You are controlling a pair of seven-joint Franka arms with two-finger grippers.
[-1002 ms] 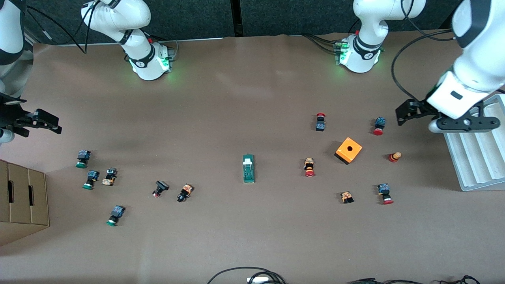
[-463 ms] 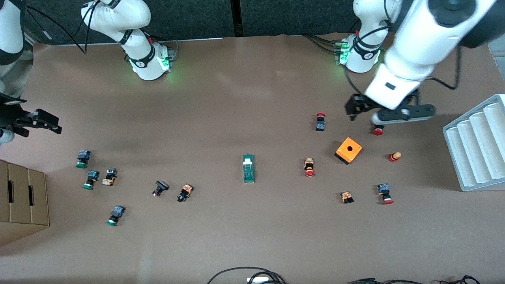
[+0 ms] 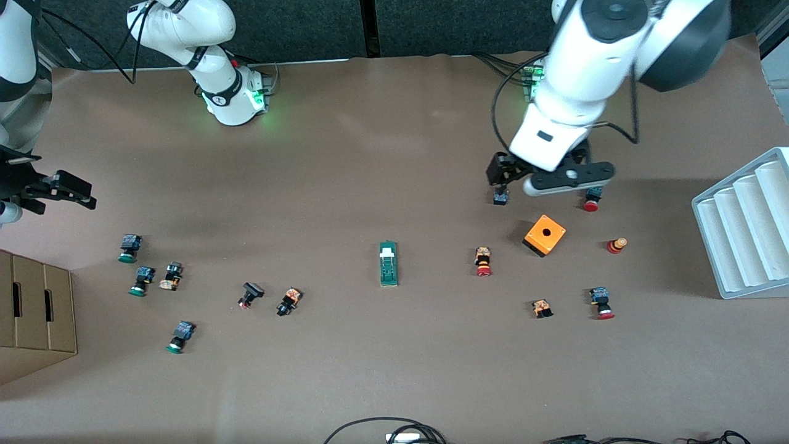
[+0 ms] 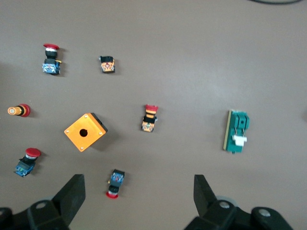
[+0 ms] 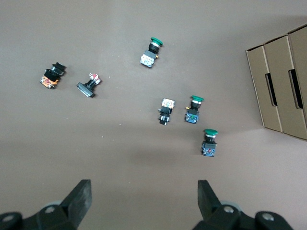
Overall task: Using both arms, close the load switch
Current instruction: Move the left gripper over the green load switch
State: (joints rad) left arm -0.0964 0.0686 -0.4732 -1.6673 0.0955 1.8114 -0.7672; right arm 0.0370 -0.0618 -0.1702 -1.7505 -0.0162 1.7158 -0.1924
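The load switch, a narrow dark-green rectangular block with a white piece at the end farther from the front camera, lies flat on the brown table covering near the table's middle, well apart from every other part. The left gripper, a black two-finger unit on a white jointed arm, hangs in the air over a red-capped push button and close to the orange cube with a hole; its fingers stand wide apart and hold nothing, as the left wrist view confirms, where the switch shows ahead of and just outside the right fingertip. The right gripper waits at the right arm's end of the table, above the green-capped push buttons and near a brown cardboard box; its fingers are likewise spread and empty. Judged risk: the left gripper's route to the switch passes near the orange cube and a red-and-orange push button, so descending too early could strike or scatter them. The switch is small and unfixed; a one-sided push on the white piece would probably slide or spin the block rather than close it, unless the other gripper braces the body.
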